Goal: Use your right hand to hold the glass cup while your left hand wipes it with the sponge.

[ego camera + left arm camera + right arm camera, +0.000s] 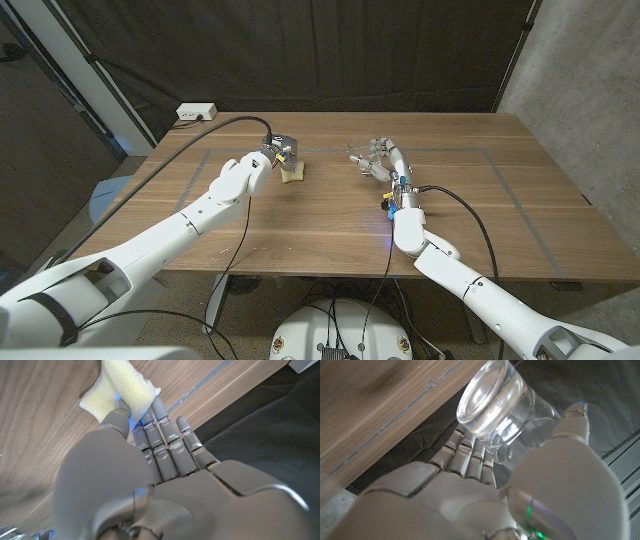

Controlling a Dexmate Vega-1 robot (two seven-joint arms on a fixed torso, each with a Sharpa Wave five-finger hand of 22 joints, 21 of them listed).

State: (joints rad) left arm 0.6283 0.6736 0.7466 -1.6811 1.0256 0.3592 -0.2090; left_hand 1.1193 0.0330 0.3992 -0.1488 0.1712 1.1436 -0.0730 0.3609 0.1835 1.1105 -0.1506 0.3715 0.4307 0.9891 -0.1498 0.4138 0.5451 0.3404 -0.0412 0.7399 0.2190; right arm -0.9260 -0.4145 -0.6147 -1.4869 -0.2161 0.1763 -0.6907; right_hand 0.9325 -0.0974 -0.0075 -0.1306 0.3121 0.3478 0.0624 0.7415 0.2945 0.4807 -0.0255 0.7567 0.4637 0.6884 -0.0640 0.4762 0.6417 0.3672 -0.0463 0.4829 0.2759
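R hand (530,485) grips glass cup (500,415)

The sponge (122,387) was pale yellow with a fine porous texture. The glass cup (495,412) was clear and colourless. Both the left hand (150,465) and the right hand (485,485) were matte grey, with small blue lights at the fingertips (141,424). The arms (170,235) were white. The table (300,215) was brown woodgrain marked with grey tape lines (505,180). The backdrop curtain (330,50) was black.
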